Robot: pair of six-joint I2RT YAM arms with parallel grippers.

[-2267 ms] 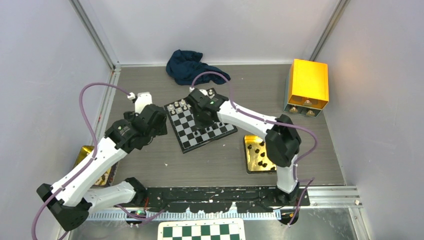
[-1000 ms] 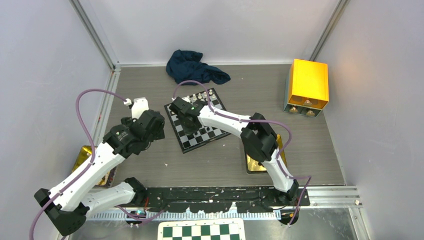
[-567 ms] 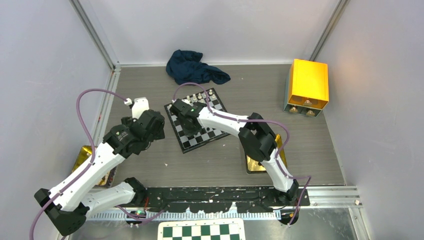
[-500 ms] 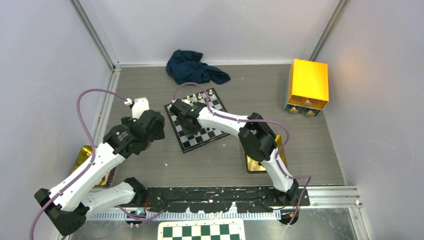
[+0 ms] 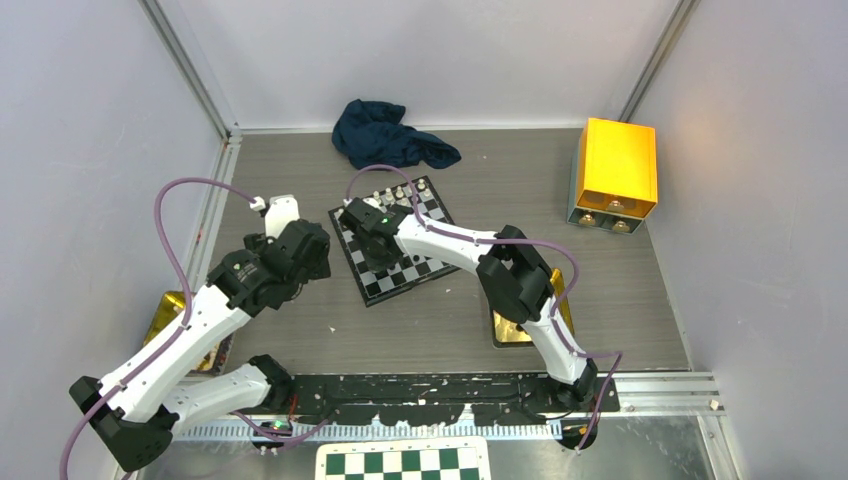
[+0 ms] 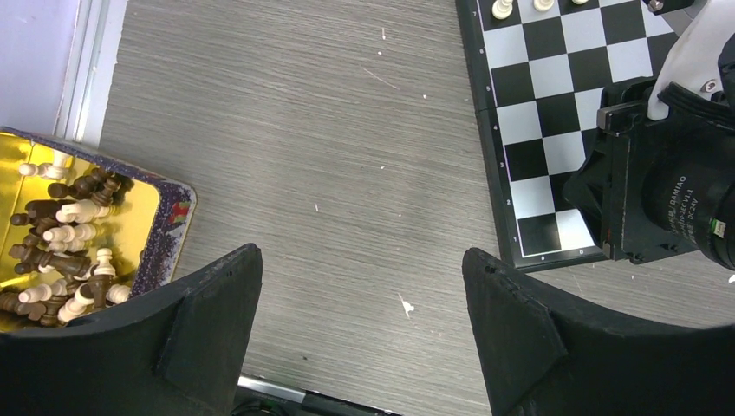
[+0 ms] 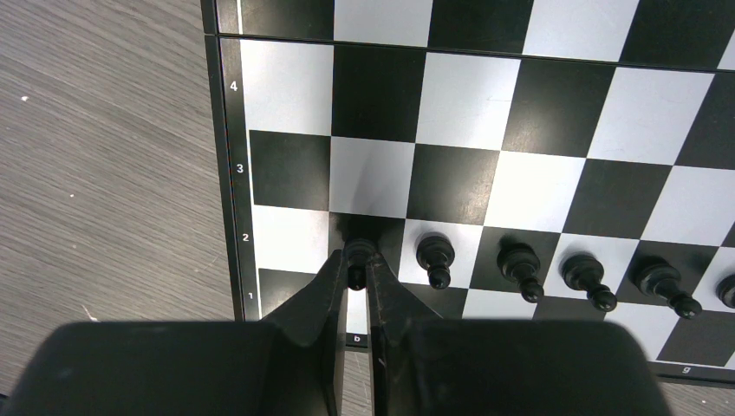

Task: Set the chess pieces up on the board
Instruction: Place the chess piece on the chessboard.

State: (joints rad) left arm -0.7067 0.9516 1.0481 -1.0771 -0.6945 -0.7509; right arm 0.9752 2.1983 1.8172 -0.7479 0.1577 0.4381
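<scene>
Black pawn on the board's b2 square, clamped between the right gripper's fingers; neighbouring pawns alongside in the same row. Left gripper, fingers apart, above the table.

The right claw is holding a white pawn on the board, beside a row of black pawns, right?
Not quite: the pawn in the right claw is black, not white. The right wrist view shows it on the board beside the row of black pawns.
</scene>
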